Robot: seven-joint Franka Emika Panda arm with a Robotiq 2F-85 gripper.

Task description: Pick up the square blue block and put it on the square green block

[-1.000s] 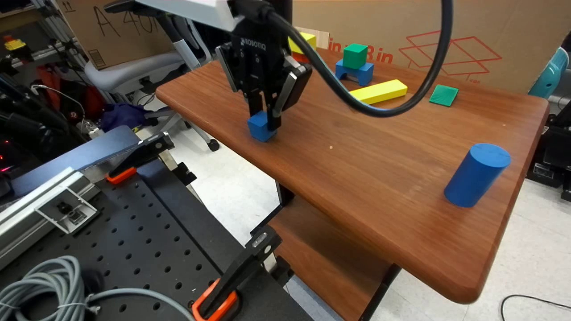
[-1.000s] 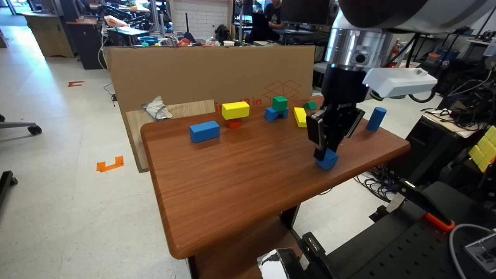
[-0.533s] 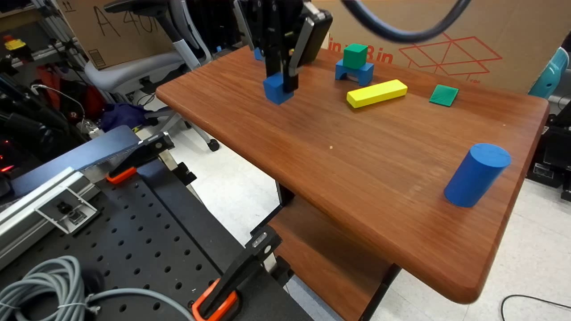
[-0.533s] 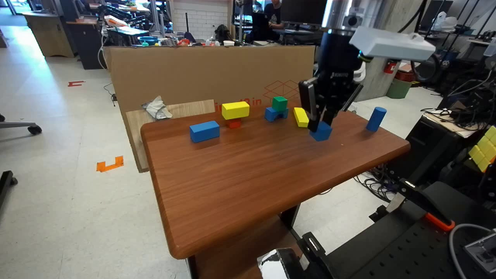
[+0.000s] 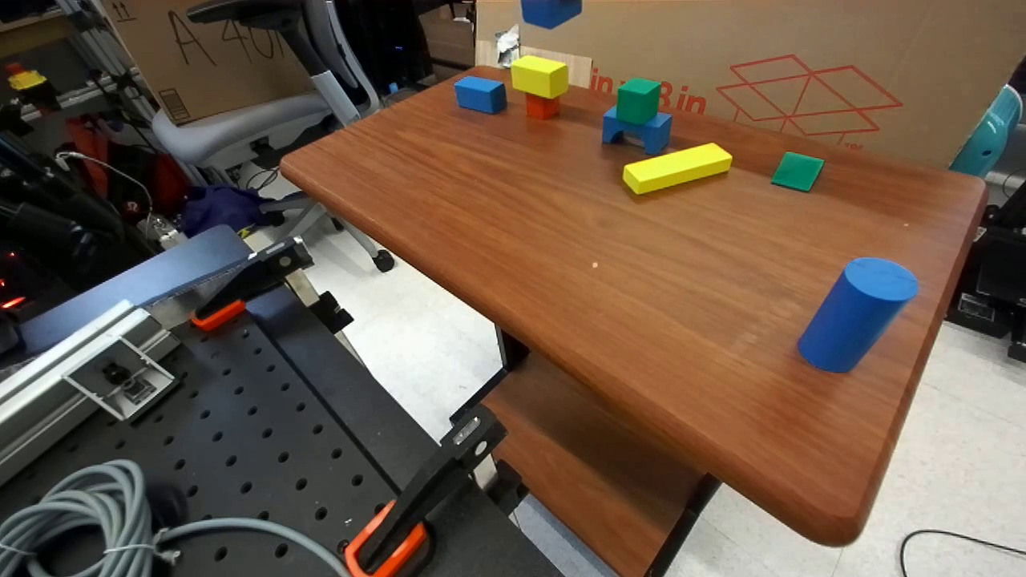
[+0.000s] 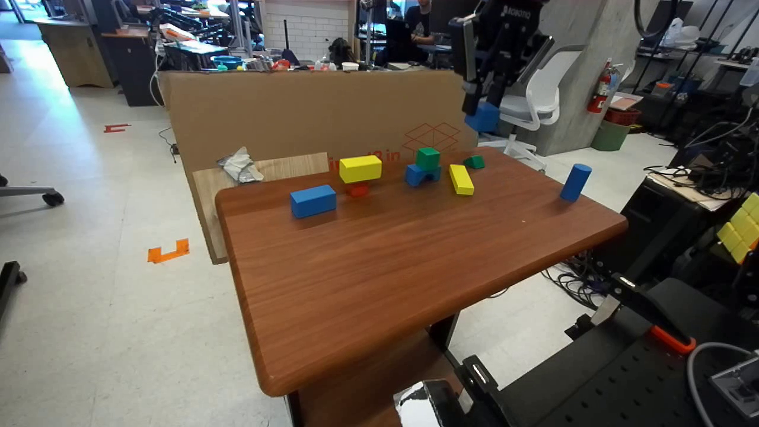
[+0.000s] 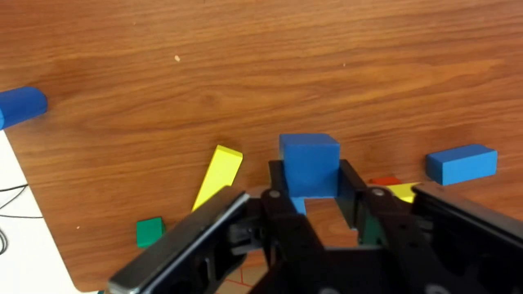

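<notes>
The square blue block [image 6: 483,118] is held high above the table's far part. It also shows at the top edge of an exterior view [image 5: 551,11] and between the fingers in the wrist view [image 7: 311,169]. My gripper [image 6: 479,107] is shut on it, with a finger pressed on each side. The square green block [image 5: 639,101] sits on a blue arch block [image 5: 651,133] near the table's back edge, also seen in an exterior view [image 6: 428,159]. In the wrist view, it is mostly hidden behind the gripper; a green patch [image 7: 372,230] shows through the linkage.
A yellow bar [image 5: 677,168] lies in front of the arch. A flat green block [image 5: 797,171] lies to one side. A yellow block [image 5: 539,76] rests on a red block [image 5: 542,106], beside a blue block [image 5: 480,94]. A blue cylinder [image 5: 858,314] stands apart. A cardboard sheet [image 6: 320,112] stands behind.
The gripper has lifted the square blue block off the table near its front edge and carried it up and toward the back. The other blocks have not moved.
</notes>
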